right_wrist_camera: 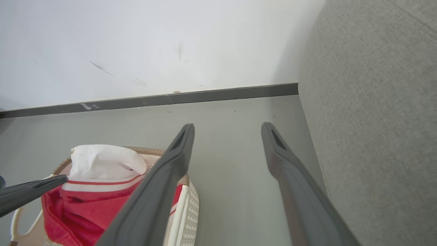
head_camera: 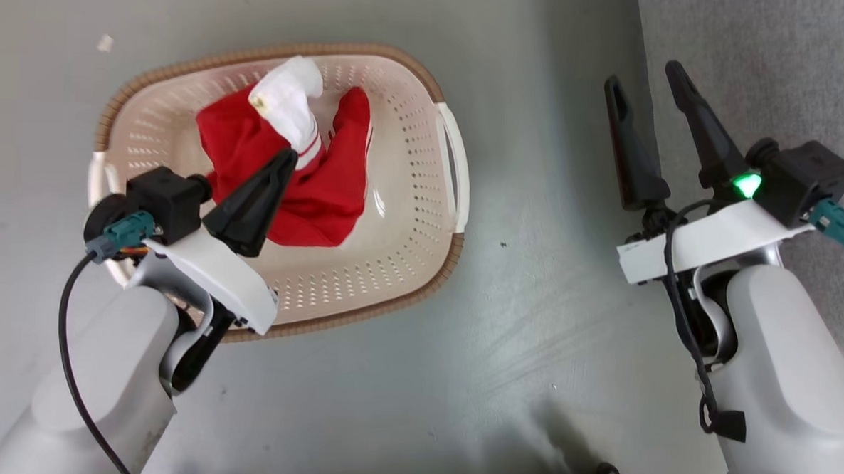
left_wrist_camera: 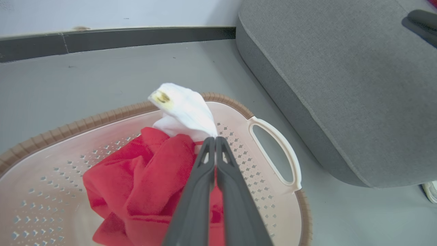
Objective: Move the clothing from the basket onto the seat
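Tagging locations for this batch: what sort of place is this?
Likely a home-style room or mock-up: a grey fabric sofa on a smooth grey floor, a white wall with dark skirting, and a laundry basket holding red clothing.

Passable strip of smooth grey floor (head_camera: 533,306) runs between the cream perforated plastic basket (head_camera: 424,194) and the rounded edge of the large grey woven-fabric sofa (head_camera: 792,68).

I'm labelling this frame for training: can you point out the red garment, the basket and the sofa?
red garment (head_camera: 317,197), head view, on its red cloth.
basket (head_camera: 417,210), head view, on its perforated wall.
sofa (left_wrist_camera: 341,85), left wrist view, on its grey top.
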You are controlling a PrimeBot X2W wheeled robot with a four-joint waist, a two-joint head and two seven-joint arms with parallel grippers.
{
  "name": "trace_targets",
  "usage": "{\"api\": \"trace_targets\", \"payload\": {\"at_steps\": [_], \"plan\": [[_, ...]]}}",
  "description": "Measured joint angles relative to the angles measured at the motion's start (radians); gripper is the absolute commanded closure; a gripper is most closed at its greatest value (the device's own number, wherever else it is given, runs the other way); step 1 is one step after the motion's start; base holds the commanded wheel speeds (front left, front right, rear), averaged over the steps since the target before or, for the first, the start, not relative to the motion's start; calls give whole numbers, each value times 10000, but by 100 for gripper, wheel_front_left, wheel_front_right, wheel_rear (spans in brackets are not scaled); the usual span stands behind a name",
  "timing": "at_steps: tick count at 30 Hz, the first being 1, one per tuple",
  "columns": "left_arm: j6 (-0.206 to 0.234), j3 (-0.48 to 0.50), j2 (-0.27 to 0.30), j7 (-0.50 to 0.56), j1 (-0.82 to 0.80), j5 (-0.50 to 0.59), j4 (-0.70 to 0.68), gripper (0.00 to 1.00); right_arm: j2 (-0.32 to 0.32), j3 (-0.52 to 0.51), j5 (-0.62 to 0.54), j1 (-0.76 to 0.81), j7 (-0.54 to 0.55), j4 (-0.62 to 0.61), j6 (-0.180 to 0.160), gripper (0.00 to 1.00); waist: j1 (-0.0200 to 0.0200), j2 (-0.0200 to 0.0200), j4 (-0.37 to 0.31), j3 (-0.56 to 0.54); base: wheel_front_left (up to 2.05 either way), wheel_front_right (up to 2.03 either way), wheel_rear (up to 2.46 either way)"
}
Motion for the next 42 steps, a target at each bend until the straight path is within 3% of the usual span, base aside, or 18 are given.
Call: {"api": "trace_targets", "payload": {"at_steps": [15, 42], "plan": [[-86, -59, -510, -600, 686, -360, 259, 100, -10, -416, -428, 841, 0, 589, 0, 0, 0, 0, 796, -1726, 0, 0, 0], [-121, -362, -934, -859, 1666, -692, 205, 100, -13, -600, -738, 2266, 0, 1202, 0, 0, 0, 0, 2064, -4505, 0, 0, 0]]}}
